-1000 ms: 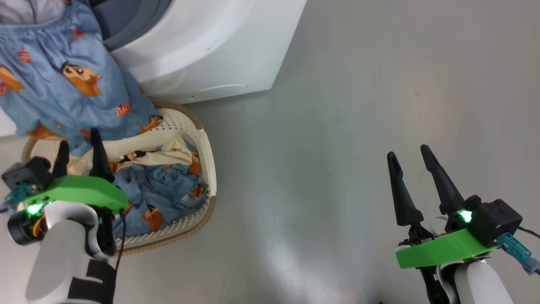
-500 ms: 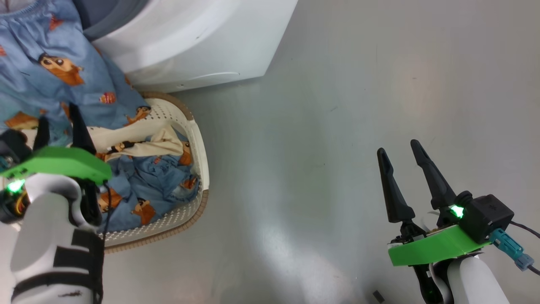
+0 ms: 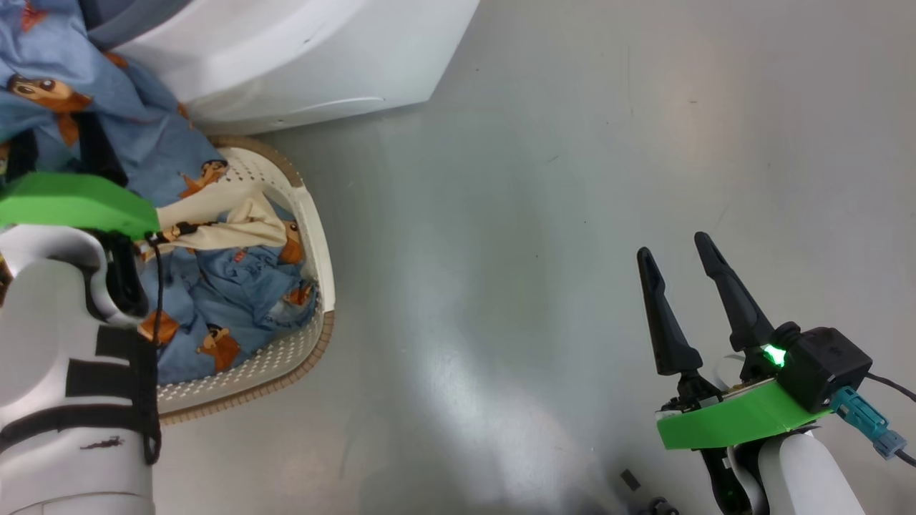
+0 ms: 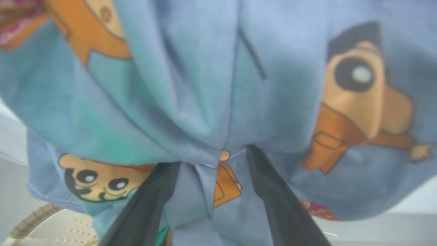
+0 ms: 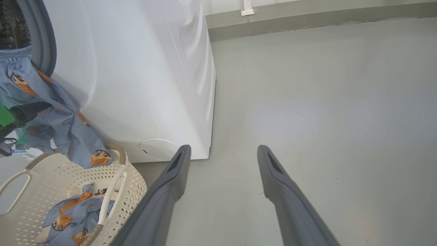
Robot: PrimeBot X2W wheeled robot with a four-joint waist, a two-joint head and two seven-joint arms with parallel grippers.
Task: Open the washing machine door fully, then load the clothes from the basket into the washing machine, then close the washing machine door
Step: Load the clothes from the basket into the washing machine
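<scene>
Loading step: one garment (image 3: 154,136) hangs from washing machine (image 3: 286,50) mouth over basket (image 3: 317,236), more clothes (image 3: 215,300) inside. L gripper (image 4: 211,156) jaws spread against garment; R gripper (image 3: 673,244) spread, idle over floor. Next, prob.: push garment inside.

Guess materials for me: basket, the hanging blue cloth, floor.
Basket: moulded plastic by the look, matt cream, punched holes, brown ribbed rim band.
Hanging blue cloth: thin soft fabric, possibly cotton, matt; it drapes in folds.
Floor: smooth grey coating, perhaps epoxy or vinyl, semi-gloss; blurred light reflections.
</scene>
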